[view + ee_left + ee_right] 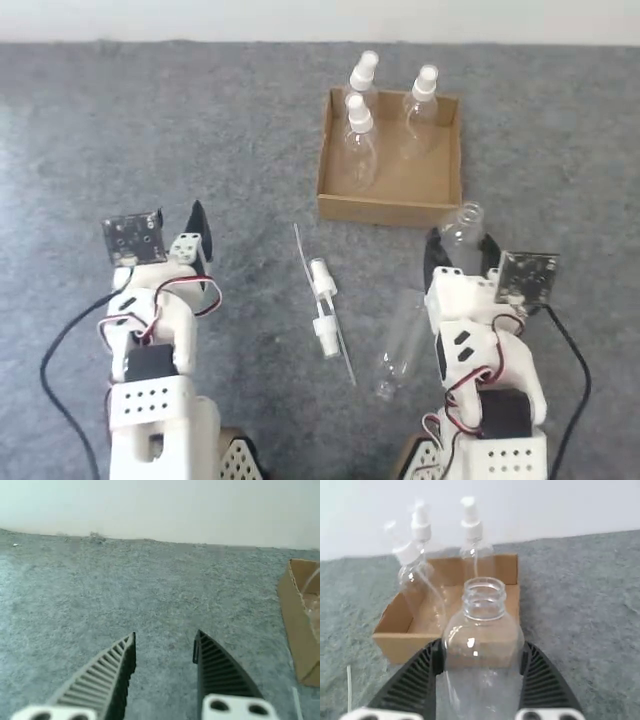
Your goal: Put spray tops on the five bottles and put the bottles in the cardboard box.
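Just in front of the cardboard box (390, 210), an uncapped bottle (481, 615) stands upright, pinched between the jaws of the right gripper (481, 662), while well off to the side the left gripper (165, 652) hangs over the carpet (100, 590), jaws spread apart.
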